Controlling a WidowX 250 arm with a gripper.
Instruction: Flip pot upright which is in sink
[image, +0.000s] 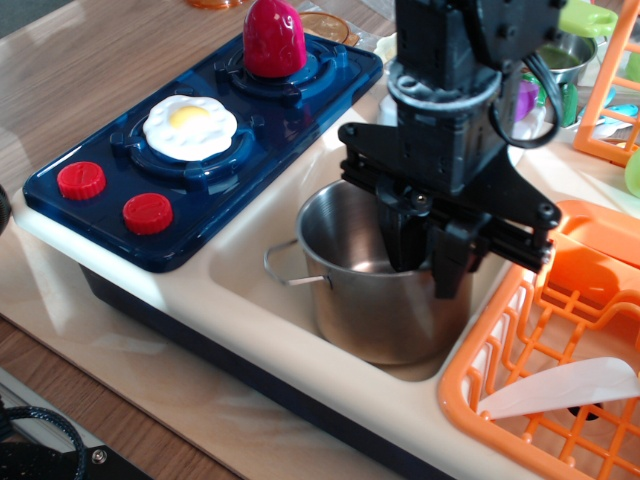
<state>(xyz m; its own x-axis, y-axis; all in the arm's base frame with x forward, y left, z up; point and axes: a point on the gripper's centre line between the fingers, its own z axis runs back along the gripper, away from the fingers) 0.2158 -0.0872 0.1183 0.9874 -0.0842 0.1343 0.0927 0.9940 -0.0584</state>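
Note:
The shiny steel pot (368, 312) stands upright in the cream sink (250, 255), its opening facing up. One wire loop handle (285, 270) sticks out on its left. My black gripper (428, 258) comes down from above onto the pot's right rim. One finger reaches inside the pot and the other finger (451, 270) is outside the wall, so the jaws are closed on the rim. The pot's right side and far rim are hidden behind the gripper.
A blue toy stove (190, 190) with a fried egg (190, 126), two red knobs (147, 212) and a red dome (273, 38) lies left of the sink. An orange dish rack (520, 360) holding a white utensil (560, 388) stands right of it. A small steel pan (565, 55) sits at the back right.

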